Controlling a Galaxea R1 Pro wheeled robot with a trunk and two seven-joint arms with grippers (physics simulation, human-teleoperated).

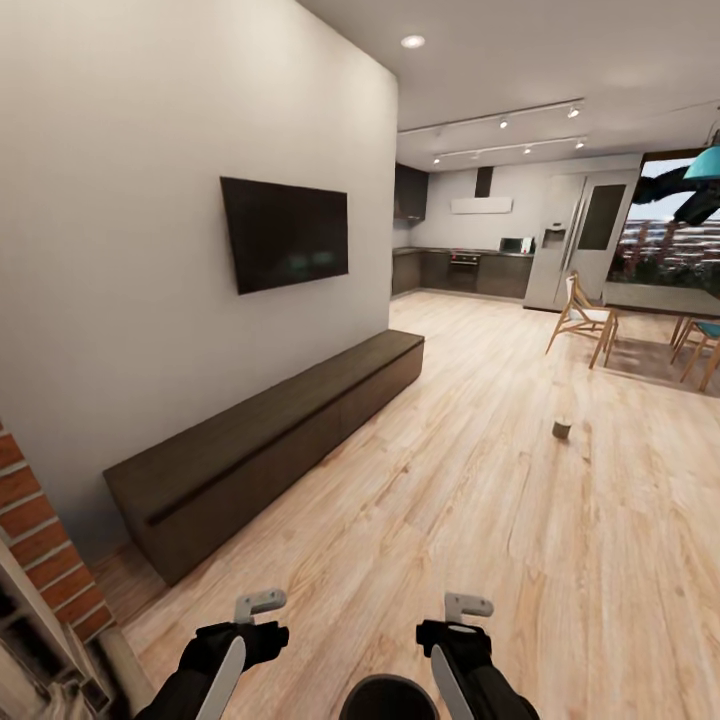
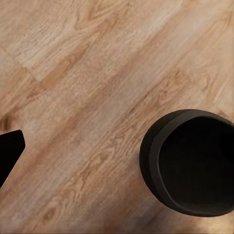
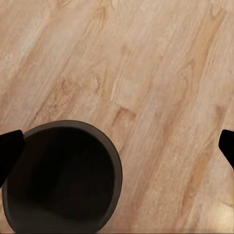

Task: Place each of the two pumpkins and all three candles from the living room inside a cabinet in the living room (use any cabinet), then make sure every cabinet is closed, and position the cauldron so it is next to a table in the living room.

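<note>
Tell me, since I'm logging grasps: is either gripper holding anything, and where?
Nothing: left gripper and right gripper are open over the floor, with the cauldron below and between them.

- The cauldron (image 1: 388, 698) is cut off by the head view's bottom edge; only its dark rim shows, between the arms.
- A small stubby object (image 1: 562, 429) on the floor (image 1: 480, 500) is too small to identify.
- The cabinet (image 1: 270, 440) fronts are too dark to make out their seams.
- The dining surface (image 1: 660, 298) and a chair (image 1: 705, 345) run off the right edge.
- The right end effector (image 3: 117, 148) shows only dark tips at the right wrist view's edges.
</note>
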